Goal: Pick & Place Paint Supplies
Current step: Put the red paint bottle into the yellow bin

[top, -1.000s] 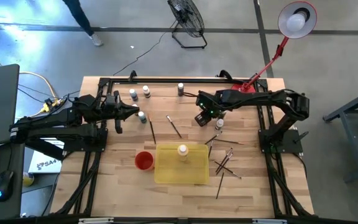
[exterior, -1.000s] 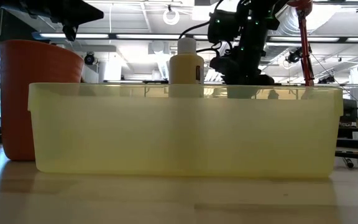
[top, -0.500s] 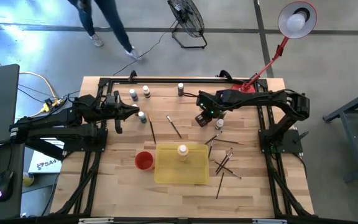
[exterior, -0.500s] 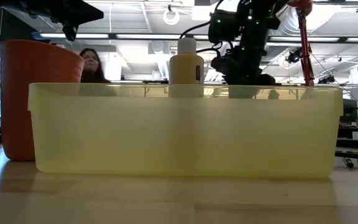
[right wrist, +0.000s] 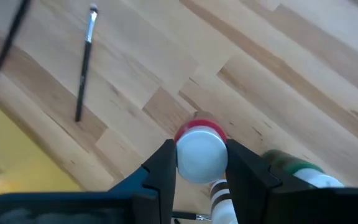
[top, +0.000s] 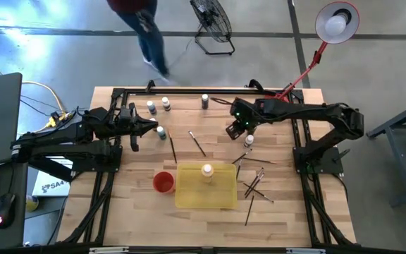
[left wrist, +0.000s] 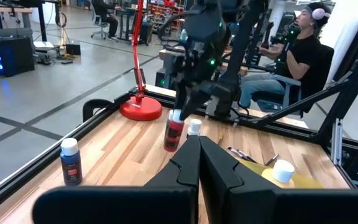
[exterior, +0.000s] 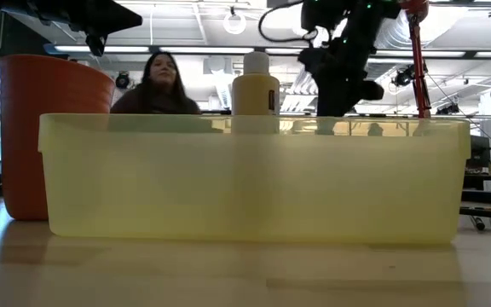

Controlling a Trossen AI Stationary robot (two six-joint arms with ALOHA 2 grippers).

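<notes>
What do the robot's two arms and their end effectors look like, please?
Both arms are dark, jointed links mounted on black frames at the table's sides. The right arm's wrist carries small green lights and a looping black cable. The left end effector and right end effector each have two flat, angular black fingers. No markings are legible.

A pale wooden table (top: 132,212) carries scattered paint bottles (top: 166,104), paintbrushes (top: 254,185), a red cup (top: 163,182) and a yellow tray (top: 206,195).
</notes>
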